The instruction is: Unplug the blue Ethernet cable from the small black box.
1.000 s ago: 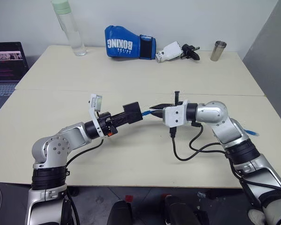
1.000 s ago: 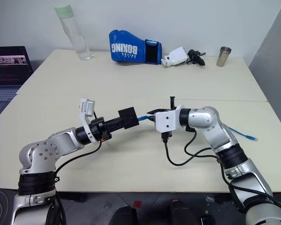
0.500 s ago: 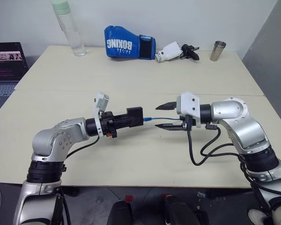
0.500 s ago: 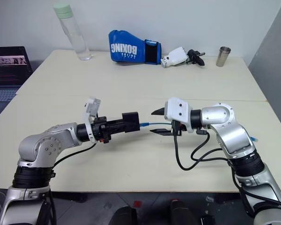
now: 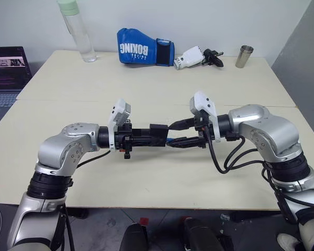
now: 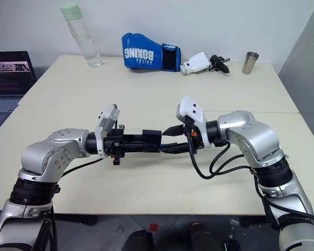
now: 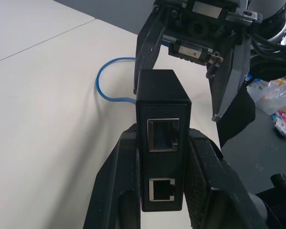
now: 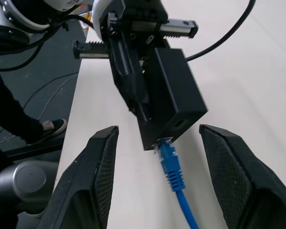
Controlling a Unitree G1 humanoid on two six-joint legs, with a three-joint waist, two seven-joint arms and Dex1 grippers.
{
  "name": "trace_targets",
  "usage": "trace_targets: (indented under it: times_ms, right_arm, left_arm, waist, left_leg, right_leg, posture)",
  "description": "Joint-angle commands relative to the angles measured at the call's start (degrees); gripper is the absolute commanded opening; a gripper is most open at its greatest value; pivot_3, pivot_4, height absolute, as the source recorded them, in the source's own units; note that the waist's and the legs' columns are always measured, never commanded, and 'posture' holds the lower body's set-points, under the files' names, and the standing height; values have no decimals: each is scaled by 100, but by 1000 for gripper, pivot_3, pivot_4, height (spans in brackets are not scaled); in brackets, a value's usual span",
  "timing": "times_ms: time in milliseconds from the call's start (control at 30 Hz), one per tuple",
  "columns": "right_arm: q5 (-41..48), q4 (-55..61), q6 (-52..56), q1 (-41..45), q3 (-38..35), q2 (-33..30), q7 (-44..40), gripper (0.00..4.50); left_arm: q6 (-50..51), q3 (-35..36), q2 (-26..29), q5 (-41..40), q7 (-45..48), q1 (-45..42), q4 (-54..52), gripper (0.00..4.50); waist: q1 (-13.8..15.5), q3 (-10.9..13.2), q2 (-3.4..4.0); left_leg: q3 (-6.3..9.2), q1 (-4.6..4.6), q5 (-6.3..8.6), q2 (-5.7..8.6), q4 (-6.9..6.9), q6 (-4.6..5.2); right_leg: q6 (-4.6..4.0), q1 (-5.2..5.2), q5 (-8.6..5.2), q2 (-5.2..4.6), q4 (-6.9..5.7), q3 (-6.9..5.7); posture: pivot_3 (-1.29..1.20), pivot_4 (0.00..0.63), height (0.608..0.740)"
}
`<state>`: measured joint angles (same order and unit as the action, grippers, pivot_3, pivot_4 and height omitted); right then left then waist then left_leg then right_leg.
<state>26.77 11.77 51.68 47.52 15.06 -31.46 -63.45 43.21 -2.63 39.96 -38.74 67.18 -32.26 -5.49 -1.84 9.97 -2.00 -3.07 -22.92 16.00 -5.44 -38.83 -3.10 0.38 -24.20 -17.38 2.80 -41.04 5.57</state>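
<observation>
Here, at frame center, the left gripper (image 5: 146, 137) pinches the small black box (image 5: 158, 134). The right gripper (image 8: 168, 179), jaws spread, straddles the still-plugged blue Ethernet cable (image 8: 174, 172). Next step: close on the plug, then pull.

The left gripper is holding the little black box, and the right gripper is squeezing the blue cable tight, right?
Not quite. The left gripper does hold the small black box, but the right gripper is open. In the right wrist view its fingers stand apart on either side of the blue Ethernet cable, not touching it.
</observation>
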Motion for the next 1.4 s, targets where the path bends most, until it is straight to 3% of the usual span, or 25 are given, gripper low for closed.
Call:
trace_targets:
  times_ms: [33,967,1067,1400]
  right_arm:
    - [96,-74,-32,217,65,-69,-211,2859]
    - [-143,-1094,-307,675,548,72,-823,2859]
    - [-165,-1144,-322,707,590,87,-851,2396]
    - [-239,-1227,-333,777,687,69,-998,150]
  left_arm:
    - [-102,63,56,-13,88,-127,-285,785]
    - [-254,31,155,147,335,-25,-385,785]
    - [-285,11,154,170,364,-1,-388,785]
    - [-375,-32,183,242,447,92,-440,784]
  waist:
    - [0,0,0]
    - [-2,0,0]
    - [-2,0,0]
    - [-2,0,1]
  left_leg:
    - [-1,0,0,0,0,0]
    - [1,0,0,-2,0,0]
    - [0,0,0,-1,0,0]
    - [0,0,0,-2,0,0]
  right_leg:
    - [0,0,0,0,0,1]
    - [0,-2,0,0,0,-1]
    - [0,-2,0,0,1,-1]
    - [0,-4,0,0,0,-1]
  posture:
    - [0,150,740]
    - [0,150,740]
    - [0,150,740]
    - [0,150,740]
